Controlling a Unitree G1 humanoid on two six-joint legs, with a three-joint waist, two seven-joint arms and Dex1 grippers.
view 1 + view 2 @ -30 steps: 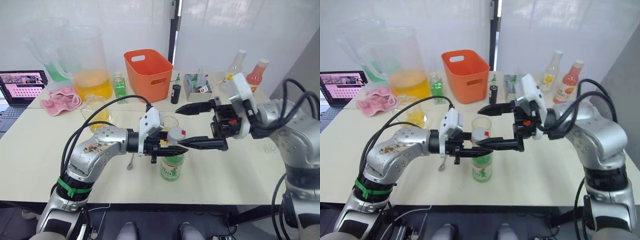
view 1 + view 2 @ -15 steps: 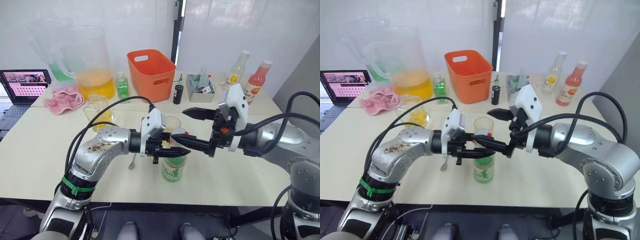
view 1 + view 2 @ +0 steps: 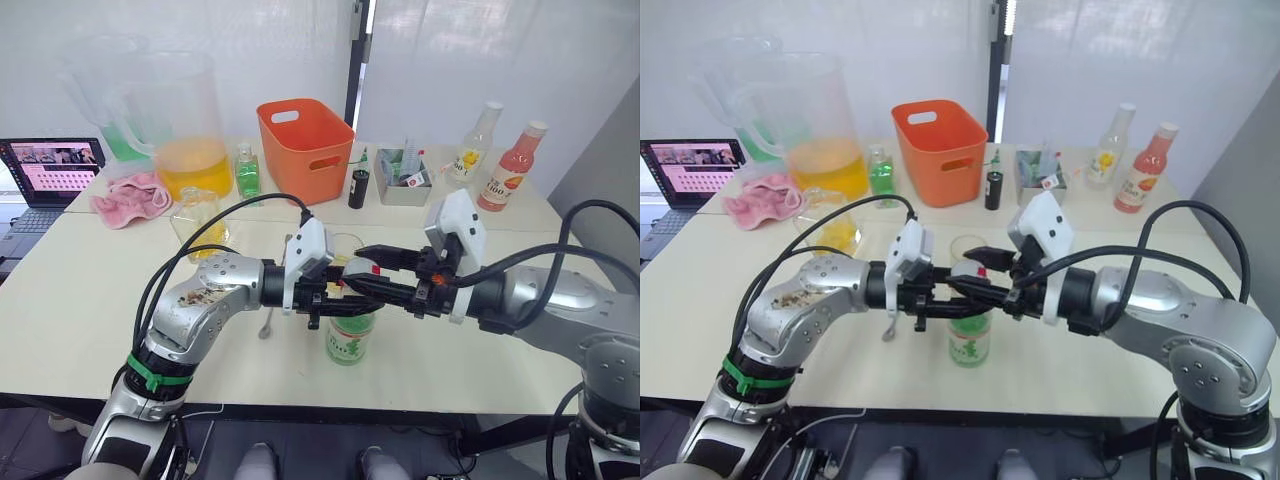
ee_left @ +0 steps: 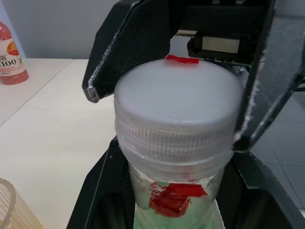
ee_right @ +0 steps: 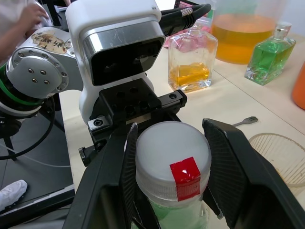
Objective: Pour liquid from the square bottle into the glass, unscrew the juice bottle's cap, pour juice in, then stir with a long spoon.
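The juice bottle [image 3: 349,335] stands on the table [image 3: 80,310], neck clamped by the left gripper [image 3: 345,297]; the right gripper [image 5: 171,157] straddles the cap [image 5: 172,152], fingers parted.

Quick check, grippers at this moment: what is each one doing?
Left gripper: shut on the juice bottle, holding its neck just under the cap.
Right gripper: open, one finger on each side of the cap, not yet clamped.

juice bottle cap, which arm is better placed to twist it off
Right. The right gripper has its open fingers on either side of the cap, ready to close. The left gripper is lower, around the juice bottle under the cap, so it likely steadies.
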